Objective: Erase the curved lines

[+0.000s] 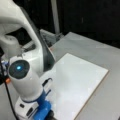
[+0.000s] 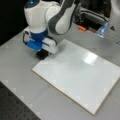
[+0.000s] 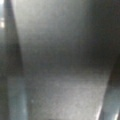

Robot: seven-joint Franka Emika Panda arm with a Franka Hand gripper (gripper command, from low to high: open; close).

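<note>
At board (image 2: 82,75) corner: gripper (image 2: 42,53) low, grip state unclear; curve lines not visible.

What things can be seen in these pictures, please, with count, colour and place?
White rectangular board: one, white with a tan edge, lying flat on the table in both front views; no curve lines show on it.
Grey table: one, grey, under the board.
Black block: one, black, under the tool at the board's left corner in a front view.
Orange objects: two, small, behind the arm.
White and blue robot arm: one, bent over the board's corner.
Tool: one, blue and white, low by the block.
</note>
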